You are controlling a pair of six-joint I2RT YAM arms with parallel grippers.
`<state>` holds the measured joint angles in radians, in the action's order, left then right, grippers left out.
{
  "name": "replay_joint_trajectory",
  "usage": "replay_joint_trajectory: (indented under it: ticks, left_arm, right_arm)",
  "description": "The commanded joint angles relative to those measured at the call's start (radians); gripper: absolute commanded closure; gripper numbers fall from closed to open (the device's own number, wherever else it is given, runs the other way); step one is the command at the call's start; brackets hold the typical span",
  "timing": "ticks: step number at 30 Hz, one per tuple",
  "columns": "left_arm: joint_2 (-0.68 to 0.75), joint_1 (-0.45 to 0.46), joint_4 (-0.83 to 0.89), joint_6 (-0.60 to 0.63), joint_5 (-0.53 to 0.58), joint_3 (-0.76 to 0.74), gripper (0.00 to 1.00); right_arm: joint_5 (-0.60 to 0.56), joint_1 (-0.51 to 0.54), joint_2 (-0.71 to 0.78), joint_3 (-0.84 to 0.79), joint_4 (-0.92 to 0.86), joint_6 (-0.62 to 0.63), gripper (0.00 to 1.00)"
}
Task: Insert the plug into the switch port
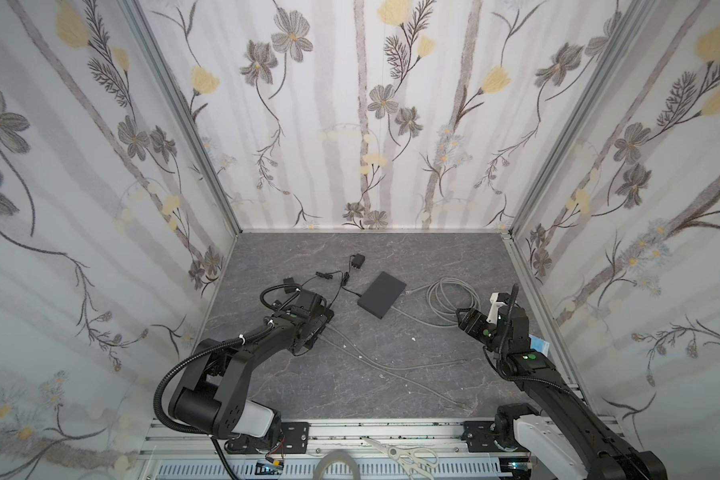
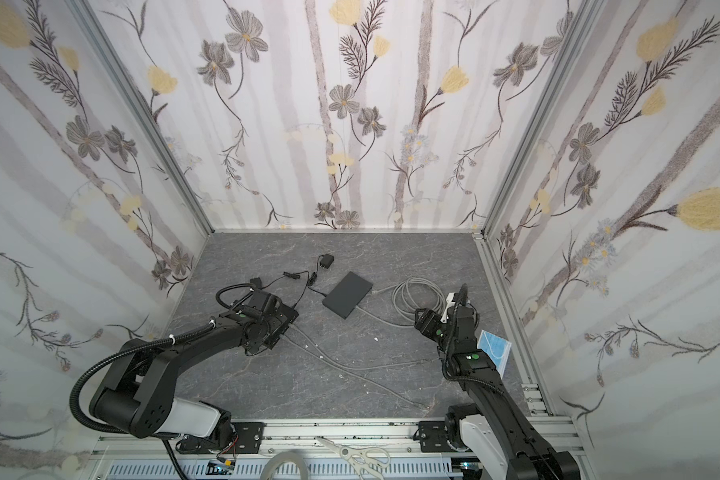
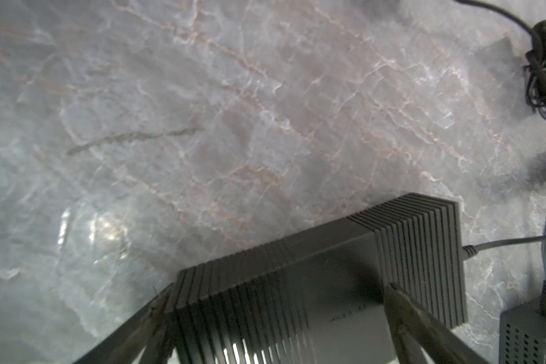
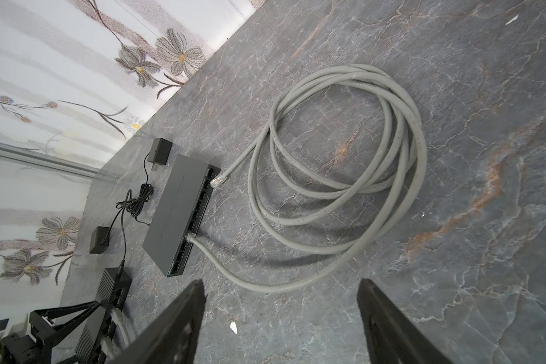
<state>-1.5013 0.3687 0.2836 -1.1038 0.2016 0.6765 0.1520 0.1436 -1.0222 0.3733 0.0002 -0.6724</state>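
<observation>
I see the plug (image 4: 217, 182) loose beside the switch (image 4: 177, 205), uninserted; grasping and seating remain. My right fingers (image 4: 388, 321) are spread, empty; left fingers (image 3: 405, 315) spread over a ribbed box (image 3: 297, 283).

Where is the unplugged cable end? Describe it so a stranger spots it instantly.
On the grey marbled tabletop, find the flat dark grey switch box near the middle, a coiled grey cable to its right in both top views. One cable end stops at a small clear plastic plug beside the switch's end port. Unlike another grey end, seated in a port, it lies loose.
</observation>
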Motion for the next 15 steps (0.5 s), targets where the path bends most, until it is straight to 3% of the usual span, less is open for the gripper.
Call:
replay_joint_trajectory:
  ticks: [1, 15]
  left_arm:
    - [-0.078, 0.002, 0.1, 0.002, -0.146, -0.016, 0.01]
    - [-0.127, 0.066, 0.083, -0.043, -0.169, 0.038, 0.02]
  right_arm:
    - [0.001, -0.002, 0.001, -0.004, 0.035, 0.01, 0.23]
    - [0.019, -0.007, 0.008, -0.014, 0.041, 0.017, 0.23]
